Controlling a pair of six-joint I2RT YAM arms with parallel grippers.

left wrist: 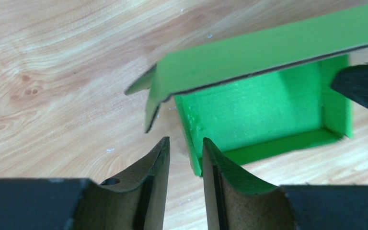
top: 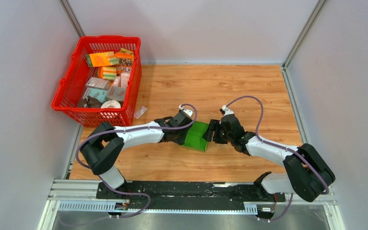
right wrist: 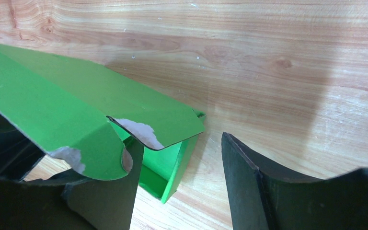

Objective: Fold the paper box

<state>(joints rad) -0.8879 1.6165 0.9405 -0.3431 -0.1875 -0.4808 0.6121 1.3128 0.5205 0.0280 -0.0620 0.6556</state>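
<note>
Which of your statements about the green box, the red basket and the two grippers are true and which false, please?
1. The red basket holds small packages. True.
2. The paper box lies in that basket. False: it sits on the table between the grippers.
3. The paper box is open, its inside showing. True.
4. The left gripper is clamped on the box. False: its jaws stand apart, nothing between them.
5. The right gripper has its jaws wide apart. True.
</note>
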